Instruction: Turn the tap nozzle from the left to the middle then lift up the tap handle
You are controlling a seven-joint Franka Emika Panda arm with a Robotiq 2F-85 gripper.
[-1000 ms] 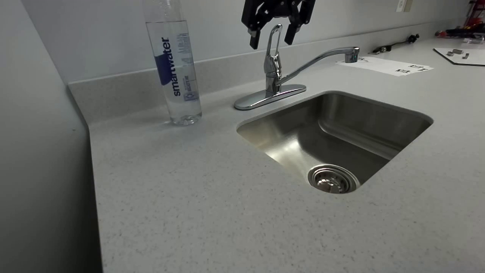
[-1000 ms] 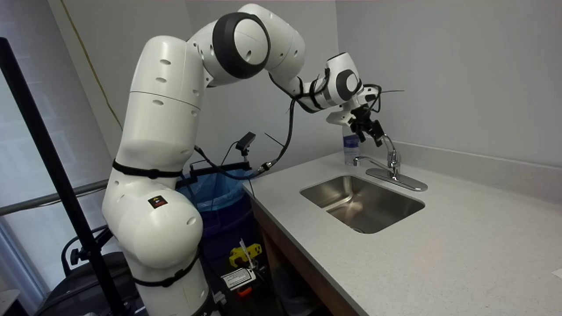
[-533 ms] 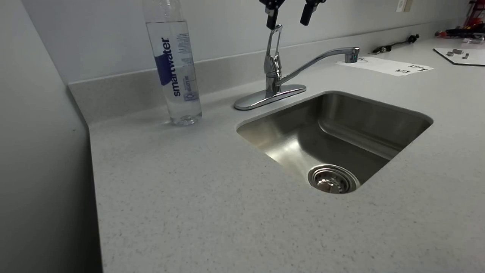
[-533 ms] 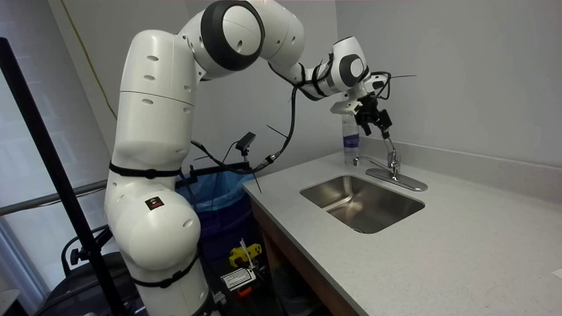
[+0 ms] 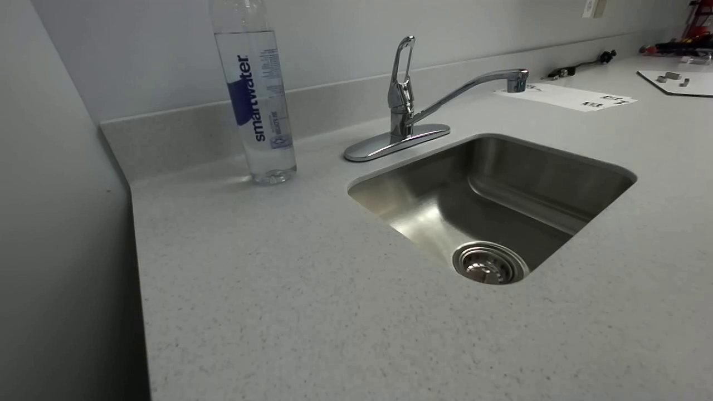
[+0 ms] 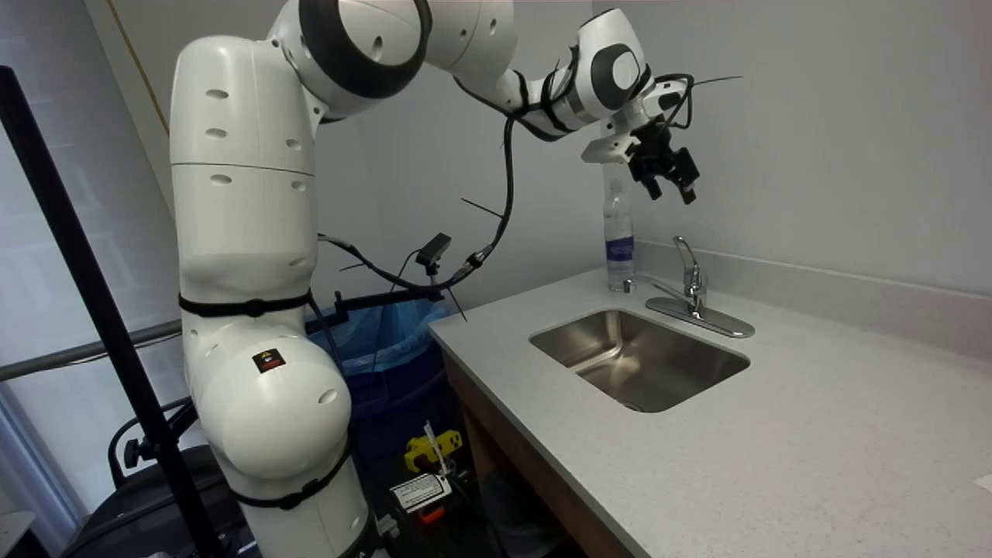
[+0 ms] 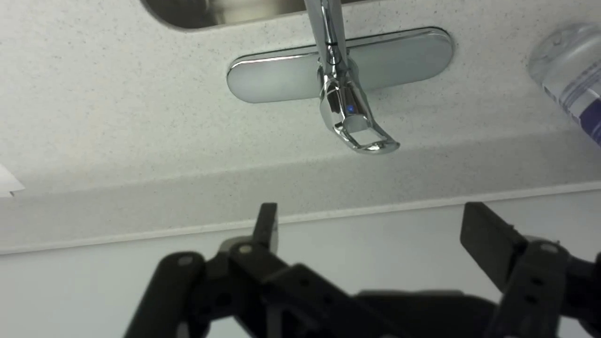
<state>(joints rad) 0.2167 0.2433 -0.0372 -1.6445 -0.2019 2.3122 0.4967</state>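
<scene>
The tap nozzle (image 5: 462,91), a long arched chrome spout, reaches out from the faucet body; it also shows in an exterior view (image 6: 665,287). In the wrist view the nozzle (image 7: 324,28) runs from the base plate out over the sink, roughly square to the plate. The tap handle (image 5: 400,92), a looped chrome lever, stands raised atop the body; it also shows in the wrist view (image 7: 354,123). My gripper (image 6: 672,192) is above the handle, apart from it. In the wrist view the gripper (image 7: 369,206) is open, with nothing between its fingers.
A water bottle (image 5: 253,94) stands beside the faucet, also in the wrist view (image 7: 575,75). The steel sink (image 5: 512,150) lies in front of the faucet. The backsplash (image 7: 235,202) and wall are close behind it. Paper (image 5: 568,97) lies farther along the counter.
My open gripper has risen from around the handle's top to above it and left the exterior view where it stood over the tap. Nozzle and handle look unmoved.
</scene>
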